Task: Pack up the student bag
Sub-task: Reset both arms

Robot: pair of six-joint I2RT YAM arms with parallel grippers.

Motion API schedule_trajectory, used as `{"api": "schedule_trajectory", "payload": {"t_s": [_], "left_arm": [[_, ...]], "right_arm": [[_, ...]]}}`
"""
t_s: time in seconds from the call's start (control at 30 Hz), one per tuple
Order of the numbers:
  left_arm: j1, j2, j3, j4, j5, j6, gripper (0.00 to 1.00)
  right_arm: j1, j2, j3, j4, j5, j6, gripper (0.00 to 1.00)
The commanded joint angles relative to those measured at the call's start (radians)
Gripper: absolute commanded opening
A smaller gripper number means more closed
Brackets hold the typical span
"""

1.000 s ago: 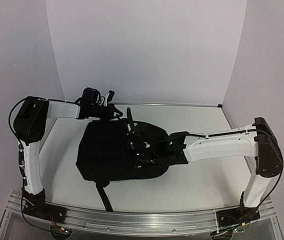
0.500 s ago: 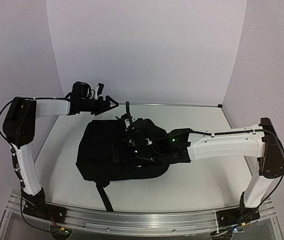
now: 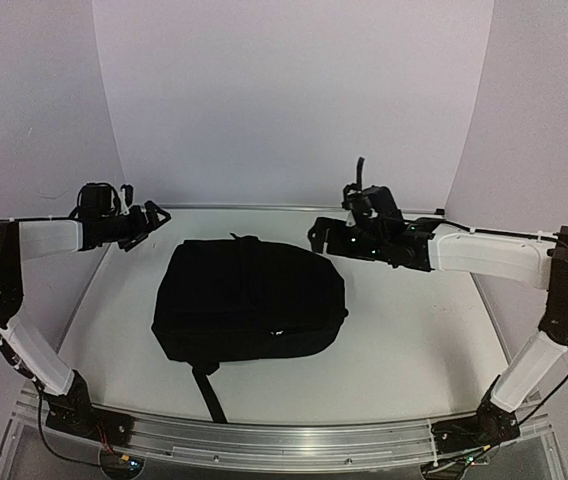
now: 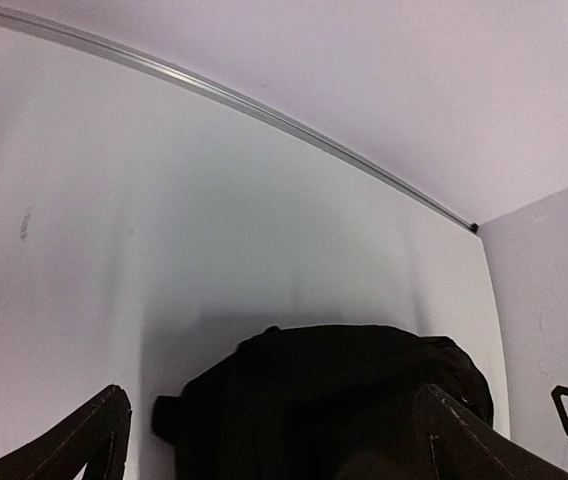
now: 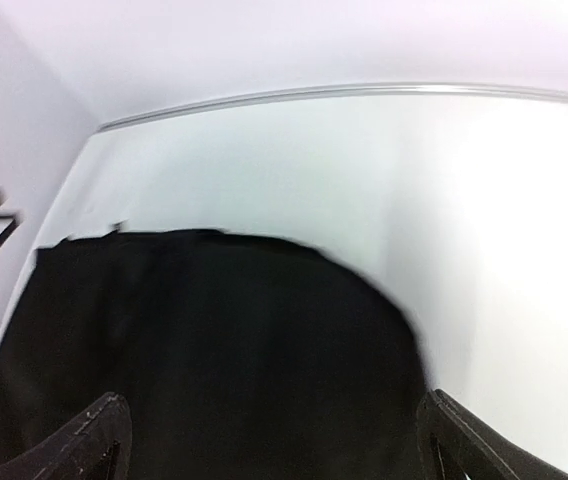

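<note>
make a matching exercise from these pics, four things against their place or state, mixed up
1. student bag
2. left gripper
3. right gripper
4. strap

A. open, off the bag's far-right corner
B. trails to the near edge of the table
C. lies flat, centre
D. open, off the bag's far-left corner

Pairs: 1-C, 2-D, 3-A, 4-B

A white table is filling the lower half of the top view, with a thin metal strip running along its far edge. A black bag is lying flat on it, left of centre, and one strap is trailing across the tabletop toward the bottom of the frame.
</note>
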Motion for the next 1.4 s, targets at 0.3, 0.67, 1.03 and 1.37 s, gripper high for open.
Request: {"api": "schedule_trajectory", "payload": {"t_s": [0.3,0.67,1.03,1.37], "left_arm": [[0.173,-0.487,-0.120,-0.329,-0.248,-0.032,1.00],[0.173,-0.638,0.106,-0.746,-0.294,0.190,1.00],[0.173,-0.797,-0.118,-0.634,-0.297,0.284,1.00],[0.173,-0.789,-0.122,-0.638,-0.270,0.287,1.00]], "right_arm": [[-0.487,-0.404,-0.296,0.064,-0.092,0.014,0.98],[-0.492,-0.791,-0.473,0.237,0.095,-0.217,0.98],[-0.492,-1.067,-0.752,0.419,0.152,-0.288,0.98],[-0.491,-1.071,-0.768,0.420,0.148,-0.284,0.98]]}}
